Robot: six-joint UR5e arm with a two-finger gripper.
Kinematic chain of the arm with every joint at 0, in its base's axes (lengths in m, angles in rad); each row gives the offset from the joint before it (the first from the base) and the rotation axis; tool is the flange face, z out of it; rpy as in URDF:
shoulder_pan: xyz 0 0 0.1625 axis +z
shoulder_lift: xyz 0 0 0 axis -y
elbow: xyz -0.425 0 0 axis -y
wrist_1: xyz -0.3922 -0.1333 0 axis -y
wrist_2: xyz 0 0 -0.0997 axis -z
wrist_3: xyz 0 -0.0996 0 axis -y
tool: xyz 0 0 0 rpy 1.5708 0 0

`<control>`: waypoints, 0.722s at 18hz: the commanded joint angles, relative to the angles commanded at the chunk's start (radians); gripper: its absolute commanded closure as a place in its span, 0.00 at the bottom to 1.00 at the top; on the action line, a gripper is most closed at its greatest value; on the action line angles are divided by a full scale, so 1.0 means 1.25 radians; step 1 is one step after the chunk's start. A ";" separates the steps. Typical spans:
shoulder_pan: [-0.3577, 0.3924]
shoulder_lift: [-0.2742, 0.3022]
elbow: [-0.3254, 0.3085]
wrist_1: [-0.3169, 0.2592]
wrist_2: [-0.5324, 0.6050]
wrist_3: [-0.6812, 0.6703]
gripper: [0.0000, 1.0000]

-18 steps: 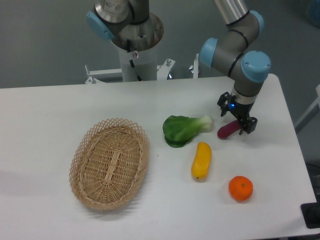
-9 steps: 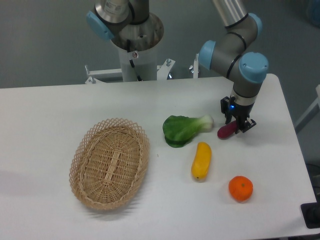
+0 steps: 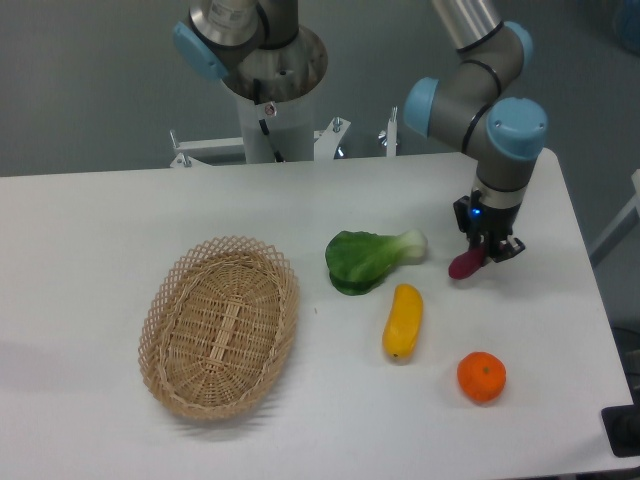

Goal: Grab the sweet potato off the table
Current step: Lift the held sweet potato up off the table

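Since a second ago the small reddish-purple oblong sweet potato (image 3: 466,264) has kept nearly the same slant, its free end still pointing to the front left, and my two-finger gripper (image 3: 484,249) has narrowed onto its upper end and shifted a little to the right. Going from the left, the oval woven wicker basket (image 3: 220,326), the green leafy bok choy (image 3: 369,257), the yellow oblong vegetable (image 3: 403,320) and the round orange fruit (image 3: 481,377) sit where they did on the large white matte table (image 3: 110,230). What matters now: the potato lies directly under my gripper, long axis tilted, gripped near its top end only. I judge its lower tip is at or barely off the tabletop; I cannot tell which. Lifting straight up should clear it, though the off-centre hold may let it pivot.
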 joint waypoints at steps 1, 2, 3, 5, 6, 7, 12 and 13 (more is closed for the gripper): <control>-0.010 0.004 0.021 -0.016 -0.006 -0.006 0.76; -0.020 0.012 0.039 -0.034 -0.011 -0.024 0.76; -0.026 0.020 0.061 -0.061 -0.021 -0.051 0.76; -0.042 0.042 0.098 -0.124 -0.064 -0.116 0.76; -0.049 0.055 0.102 -0.146 -0.084 -0.142 0.76; -0.060 0.064 0.101 -0.152 -0.097 -0.163 0.75; -0.133 0.110 0.103 -0.154 -0.153 -0.323 0.75; -0.139 0.120 0.101 -0.154 -0.169 -0.343 0.75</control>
